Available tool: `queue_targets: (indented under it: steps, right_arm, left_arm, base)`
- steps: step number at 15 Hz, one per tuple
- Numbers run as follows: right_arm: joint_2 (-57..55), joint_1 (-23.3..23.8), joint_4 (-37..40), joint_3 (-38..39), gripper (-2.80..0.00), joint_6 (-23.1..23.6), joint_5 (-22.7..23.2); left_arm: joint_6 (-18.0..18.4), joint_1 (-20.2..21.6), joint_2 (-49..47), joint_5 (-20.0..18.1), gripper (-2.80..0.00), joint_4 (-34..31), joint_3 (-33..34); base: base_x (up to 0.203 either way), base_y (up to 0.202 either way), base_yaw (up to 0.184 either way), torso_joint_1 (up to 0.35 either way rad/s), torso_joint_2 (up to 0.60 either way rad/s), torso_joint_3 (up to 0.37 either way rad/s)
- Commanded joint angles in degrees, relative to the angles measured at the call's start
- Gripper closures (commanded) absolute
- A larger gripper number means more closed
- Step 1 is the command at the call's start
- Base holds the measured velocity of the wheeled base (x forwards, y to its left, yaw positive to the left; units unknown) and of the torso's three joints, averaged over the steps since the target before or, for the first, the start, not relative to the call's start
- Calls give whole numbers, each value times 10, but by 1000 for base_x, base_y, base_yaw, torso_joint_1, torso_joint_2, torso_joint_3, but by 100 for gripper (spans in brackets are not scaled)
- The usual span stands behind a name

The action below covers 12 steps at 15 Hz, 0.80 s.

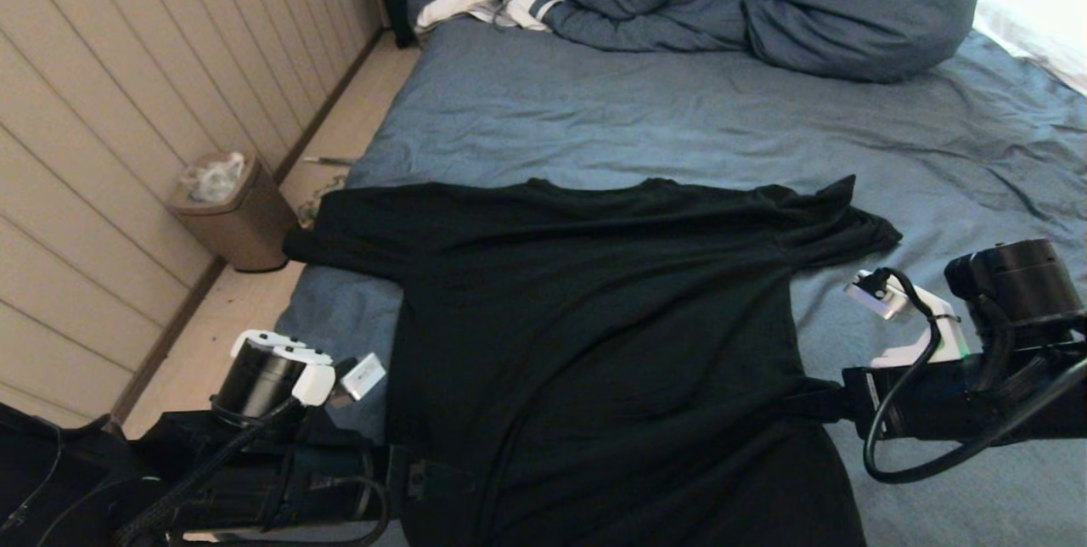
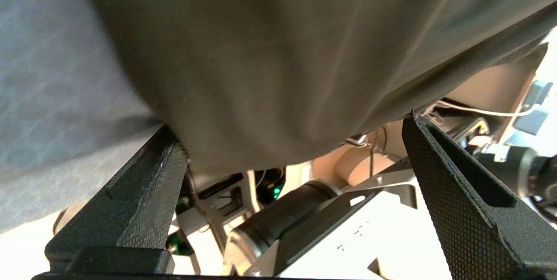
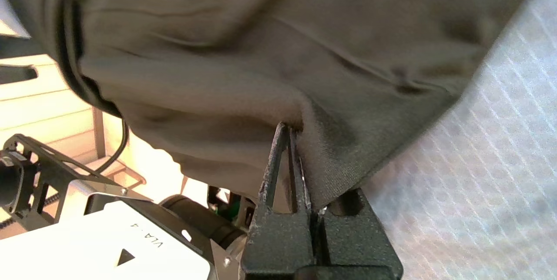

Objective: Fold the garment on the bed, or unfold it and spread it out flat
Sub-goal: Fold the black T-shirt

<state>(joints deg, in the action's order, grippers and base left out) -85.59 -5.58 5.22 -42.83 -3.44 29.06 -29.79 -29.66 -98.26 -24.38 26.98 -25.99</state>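
Black T-shirt (image 1: 594, 326) spread plain side up on the bed (image 1: 645, 122), right gripper (image 3: 290, 141) reaching slanted down, fingers clamped on its hem, left gripper (image 2: 300, 171) slanted down beside opposite hem, fingers spread, nothing held

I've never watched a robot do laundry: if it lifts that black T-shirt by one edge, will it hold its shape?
Probably not. The T-shirt lies wrinkled on the bed and bunches where the right gripper pinches it, so it likely sags. It looks thin, likely light. Pushed, it would probably crumple rather than slide.
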Motion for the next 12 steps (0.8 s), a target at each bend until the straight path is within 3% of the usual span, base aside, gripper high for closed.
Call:
queue_targets:
  steps: [1,2,3,12]
  right_arm:
    - [10,-6,1,-1,0,-1,2]
    - [13,-7,-1,1,0,0,2]
    - [14,-7,-1,4,0,1,2]
    - [13,-5,-3,12,0,6,5]
  left_arm:
    - [-8,-8,-3,-1,-280,3,-13]
    - [-15,-14,-8,-1,-280,2,-20]
    - [-21,-24,-16,-1,0,2,-32]
    - [-28,-29,-10,3,0,2,-32]
  base:
    - [0,0,0,0,0,0]
    - [0,0,0,0,0,0]
    - [0,0,0,0,0,0]
    - [0,0,0,0,0,0]
